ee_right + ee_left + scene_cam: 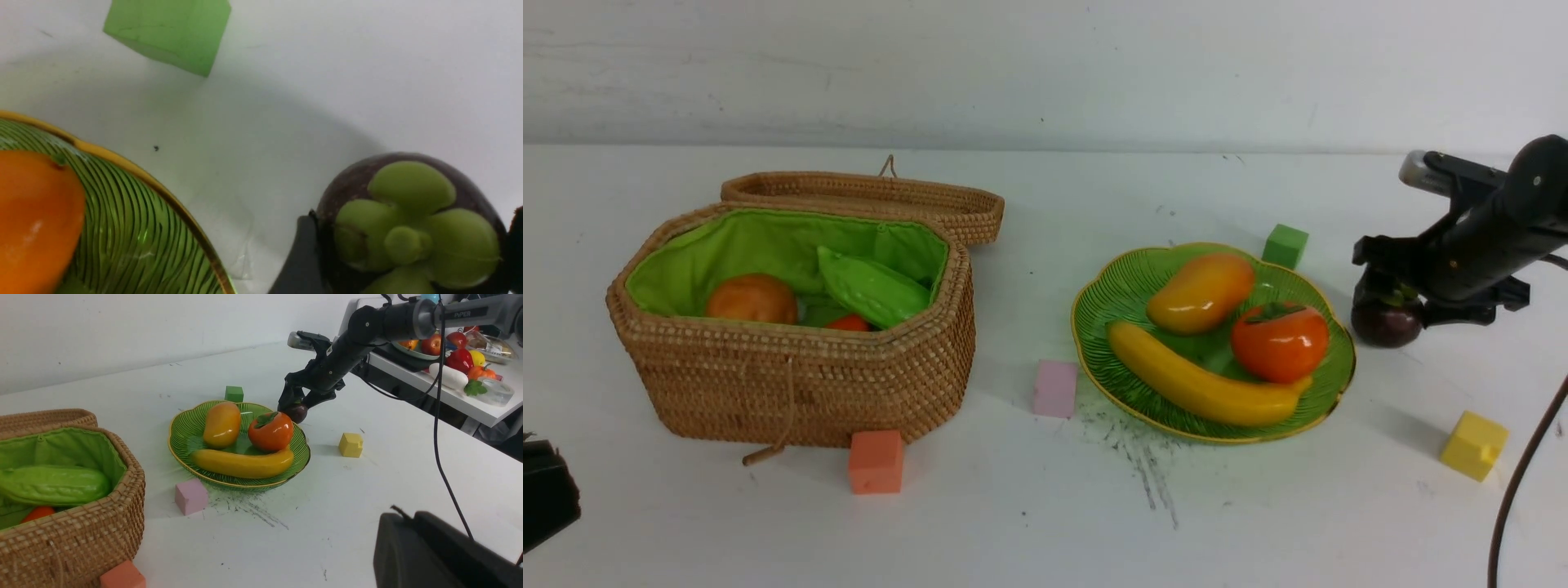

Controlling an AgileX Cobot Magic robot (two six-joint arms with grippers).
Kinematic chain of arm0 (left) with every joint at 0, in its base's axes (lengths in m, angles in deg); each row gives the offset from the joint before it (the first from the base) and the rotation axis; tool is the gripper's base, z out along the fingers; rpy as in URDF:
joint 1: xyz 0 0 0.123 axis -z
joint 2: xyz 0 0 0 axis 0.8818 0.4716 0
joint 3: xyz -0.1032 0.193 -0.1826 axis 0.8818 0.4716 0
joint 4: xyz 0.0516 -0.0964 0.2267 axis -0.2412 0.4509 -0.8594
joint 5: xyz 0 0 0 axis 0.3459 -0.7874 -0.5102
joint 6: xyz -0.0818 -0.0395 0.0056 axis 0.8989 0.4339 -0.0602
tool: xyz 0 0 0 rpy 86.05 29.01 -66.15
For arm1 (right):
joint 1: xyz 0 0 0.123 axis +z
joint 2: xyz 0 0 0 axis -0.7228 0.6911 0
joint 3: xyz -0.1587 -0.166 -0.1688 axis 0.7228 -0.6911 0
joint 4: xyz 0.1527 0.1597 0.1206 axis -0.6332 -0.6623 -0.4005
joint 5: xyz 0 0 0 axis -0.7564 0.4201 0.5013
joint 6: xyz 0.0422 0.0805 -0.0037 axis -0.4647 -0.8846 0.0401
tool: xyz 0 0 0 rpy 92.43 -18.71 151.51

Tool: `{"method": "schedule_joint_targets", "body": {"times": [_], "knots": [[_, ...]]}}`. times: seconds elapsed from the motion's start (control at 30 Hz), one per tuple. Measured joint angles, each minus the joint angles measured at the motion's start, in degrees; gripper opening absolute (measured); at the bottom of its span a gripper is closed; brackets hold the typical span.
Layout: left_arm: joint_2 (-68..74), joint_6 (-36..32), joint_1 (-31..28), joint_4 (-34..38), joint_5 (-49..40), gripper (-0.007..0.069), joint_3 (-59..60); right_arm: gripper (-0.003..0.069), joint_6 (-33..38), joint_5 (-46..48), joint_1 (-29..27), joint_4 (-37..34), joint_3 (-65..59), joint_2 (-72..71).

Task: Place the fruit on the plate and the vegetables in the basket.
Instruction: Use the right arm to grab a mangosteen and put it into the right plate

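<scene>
Right hand lowered over mangosteen.
The small dark purple mangosteen is straddled by its spread fingers on the desk.

A: What sits on the white table?
B: Basket on the left, plate right of centre, mangosteen just right of the plate.
A: The cubes?
B: Orange touching the basket's near side, pink beside the plate, green behind it, yellow near right
</scene>
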Motion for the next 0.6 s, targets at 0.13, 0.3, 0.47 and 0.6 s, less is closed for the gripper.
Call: {"method": "schedule_joint_targets", "body": {"times": [0.13, 0.3, 0.47, 0.6], "knots": [[0.00, 0.00, 0.00, 0.00, 0.00, 0.0029, 0.00, 0.0594, 0.01, -1.25, 0.00, -0.18, 0.05, 0.77], [0.00, 0.00, 0.00, 0.01, 0.00, 0.0032, 0.00, 0.0579, 0.06, -1.59, 0.00, -0.41, 0.17, 1.33], [0.00, 0.00, 0.00, 0.07, 0.00, 0.0034, 0.00, 0.0556, 0.20, -1.59, 0.00, -0.43, 0.23, 1.33], [0.00, 0.00, 0.00, 0.07, 0.00, 0.0034, 0.00, 0.0556, 0.20, -1.54, 0.00, -0.43, 0.23, 1.33]]}}
